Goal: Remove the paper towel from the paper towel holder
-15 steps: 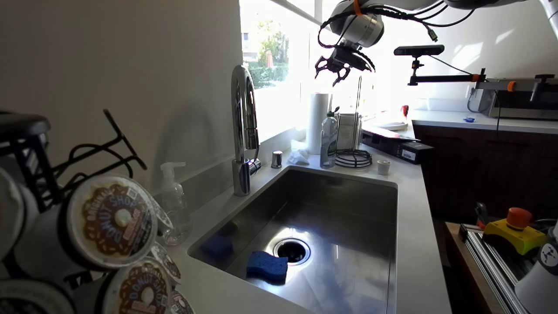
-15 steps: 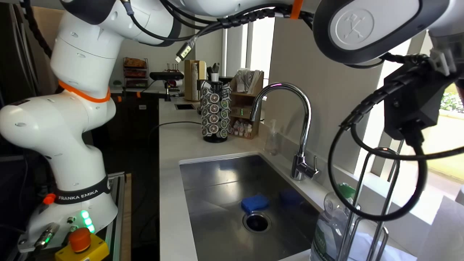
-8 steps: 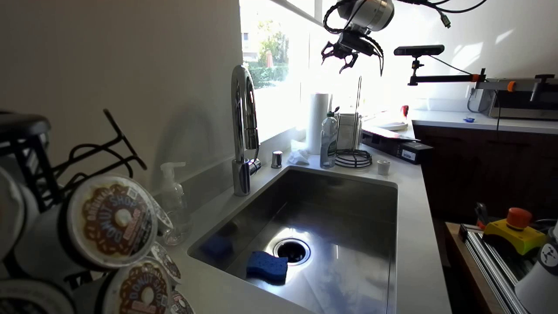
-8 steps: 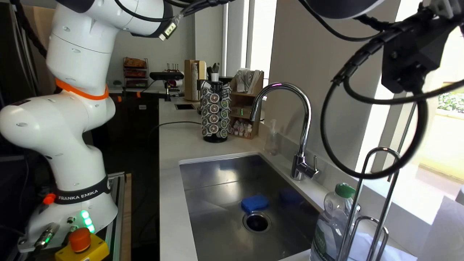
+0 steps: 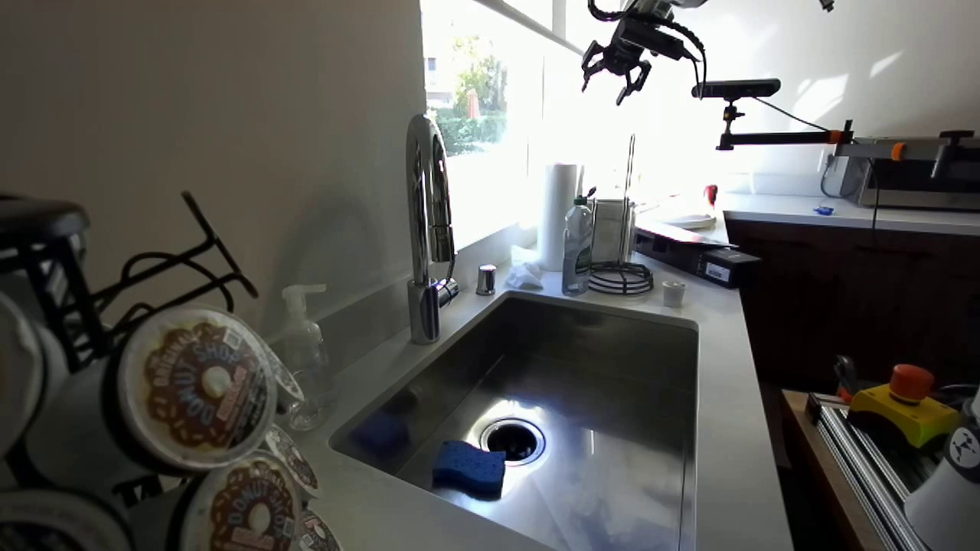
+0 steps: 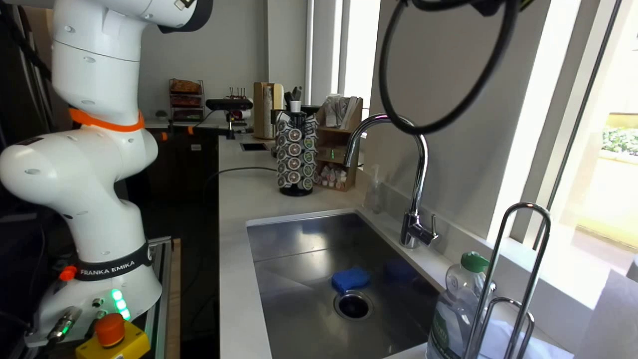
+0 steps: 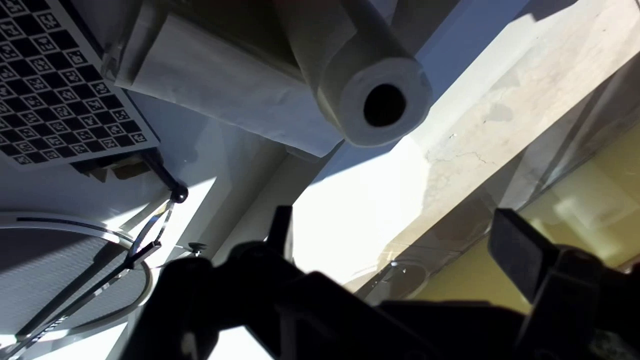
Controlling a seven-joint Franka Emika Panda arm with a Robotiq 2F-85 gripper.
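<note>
The paper towel [image 5: 559, 218] is a tall white roll standing upright on the counter by the window, beside the holder and not on it. Its top end with the dark core hole shows in the wrist view [image 7: 352, 107]. The paper towel holder [image 5: 623, 279] stands bare, with a round wire base and an upright rod; its metal loop also shows in an exterior view [image 6: 538, 259]. My gripper [image 5: 603, 92] hangs high above the roll and holder, apart from both. Its fingers are wide apart with nothing between them in the wrist view [image 7: 395, 220].
A clear soap bottle [image 5: 577, 245] stands between roll and holder, in front. Crumpled white paper [image 5: 524, 268], a small white cup [image 5: 673, 294] and a black box [image 5: 727, 265] are nearby. The steel sink [image 5: 612, 367] holds a blue sponge [image 5: 468, 467]. The faucet [image 5: 423, 229] rises beside it.
My open gripper has risen and moved away from above the holder, toward the right in an exterior view. The arm's cable loop has lifted. The paper towel and holder have not moved.
</note>
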